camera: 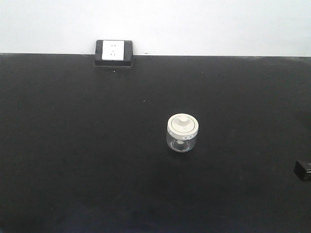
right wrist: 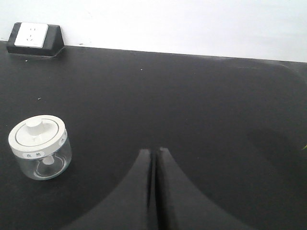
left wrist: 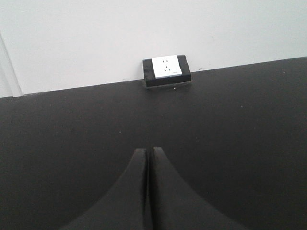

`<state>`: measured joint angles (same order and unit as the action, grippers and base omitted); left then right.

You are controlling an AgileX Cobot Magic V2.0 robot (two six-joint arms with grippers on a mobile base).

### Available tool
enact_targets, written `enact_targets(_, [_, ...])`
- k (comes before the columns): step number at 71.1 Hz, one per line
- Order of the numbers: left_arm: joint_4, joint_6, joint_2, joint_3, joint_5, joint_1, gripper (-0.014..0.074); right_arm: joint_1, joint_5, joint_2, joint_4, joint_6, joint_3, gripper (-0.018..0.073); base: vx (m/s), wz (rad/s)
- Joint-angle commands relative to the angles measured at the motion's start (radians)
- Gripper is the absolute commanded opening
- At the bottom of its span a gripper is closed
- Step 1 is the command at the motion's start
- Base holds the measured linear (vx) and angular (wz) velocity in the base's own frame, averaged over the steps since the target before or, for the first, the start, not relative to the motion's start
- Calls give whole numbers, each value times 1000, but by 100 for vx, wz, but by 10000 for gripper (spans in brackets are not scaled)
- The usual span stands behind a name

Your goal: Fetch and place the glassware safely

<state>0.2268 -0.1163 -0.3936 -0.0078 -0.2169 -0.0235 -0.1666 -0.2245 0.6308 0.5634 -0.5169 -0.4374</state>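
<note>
glass jar [camera: 182, 133], front view: 1 squat clear body, cream knobbed lid, upright mid-table [camera: 73, 160], outlet box [camera: 114, 52] far behind. left wrist view: left gripper [left wrist: 148, 152] jaws together, no jar in sight. right wrist view: right gripper [right wrist: 154, 153] jaws together, jar well left; risk: closed fingers could topple it.

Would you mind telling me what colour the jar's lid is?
Cream-white, with small dark marks on its rim; the lid shows best in the right wrist view.
</note>
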Motion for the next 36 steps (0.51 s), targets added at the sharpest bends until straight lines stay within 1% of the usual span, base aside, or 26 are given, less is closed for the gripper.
enact_targets(1, [-12, -8, 121, 70, -67, -3, -7, 3, 57, -3, 21, 11, -27, -3, 0, 0])
enact_targets(2, [-12, -8, 140, 72, -57, -3, -7, 3, 57, -3, 21, 11, -27, -3, 0, 0])
enact_targets(5, [-11, -6, 197, 61, 56, -3, -7, 3, 57, -3, 21, 11, -27, -3, 0, 0])
enact_targets(8, [-11, -6, 241, 55, 132, -3, -7, 3, 57, -3, 21, 11, -27, -3, 0, 0])
enact_targets(20, [-11, -6, 425, 58, 299, -3, -7, 3, 57, -3, 21, 11, -27, -3, 0, 0])
enact_targets(36, [-20, -7, 418, 58, 328, -3, -7, 3, 55, -2, 21, 11, -27, -3, 0, 0])
